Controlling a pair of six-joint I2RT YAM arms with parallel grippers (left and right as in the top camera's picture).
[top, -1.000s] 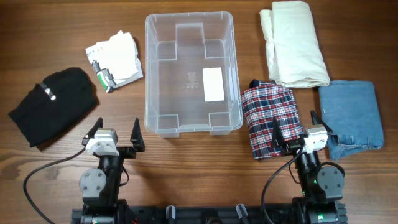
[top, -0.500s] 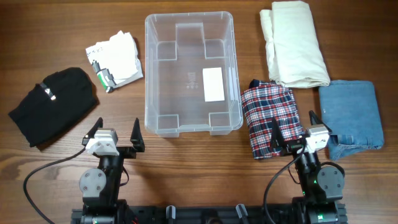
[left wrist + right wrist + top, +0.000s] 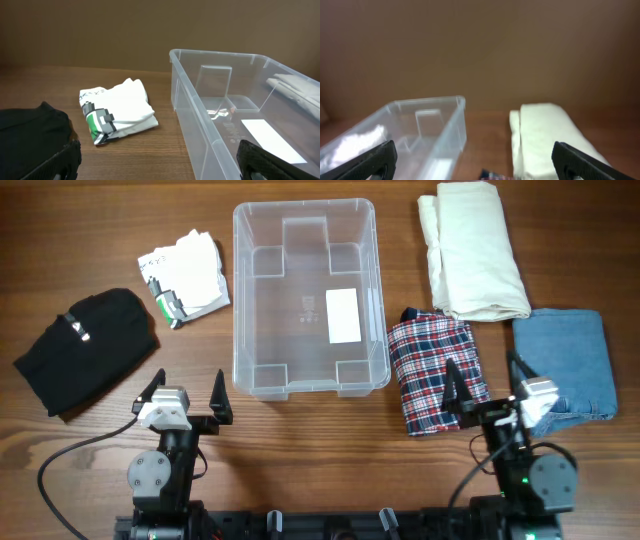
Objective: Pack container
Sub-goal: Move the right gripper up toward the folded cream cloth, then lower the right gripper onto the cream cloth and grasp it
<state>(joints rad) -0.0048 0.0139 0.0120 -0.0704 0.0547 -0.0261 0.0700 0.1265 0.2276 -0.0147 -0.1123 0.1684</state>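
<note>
The clear plastic container [image 3: 305, 295] stands empty at the table's middle, a white label [image 3: 343, 315] on its base; it also shows in the left wrist view [image 3: 240, 120] and the right wrist view [image 3: 420, 135]. My left gripper [image 3: 186, 394] is open and empty near the front edge, left of the container. My right gripper [image 3: 484, 380] is open and empty, raised above the plaid shirt [image 3: 432, 370]. A white printed shirt [image 3: 185, 275] [image 3: 117, 110], a black garment [image 3: 85, 350], a cream cloth [image 3: 472, 248] [image 3: 545, 135] and blue jeans [image 3: 565, 365] lie around the container.
The wooden table [image 3: 100, 220] carries everything. The black garment lies front left, the white shirt behind it. Cream cloth, plaid shirt and jeans crowd the right side.
My right gripper has lifted and shifted right and slightly forward over the plaid shirt and jeans. The left arm and all the clothes have not moved.
</note>
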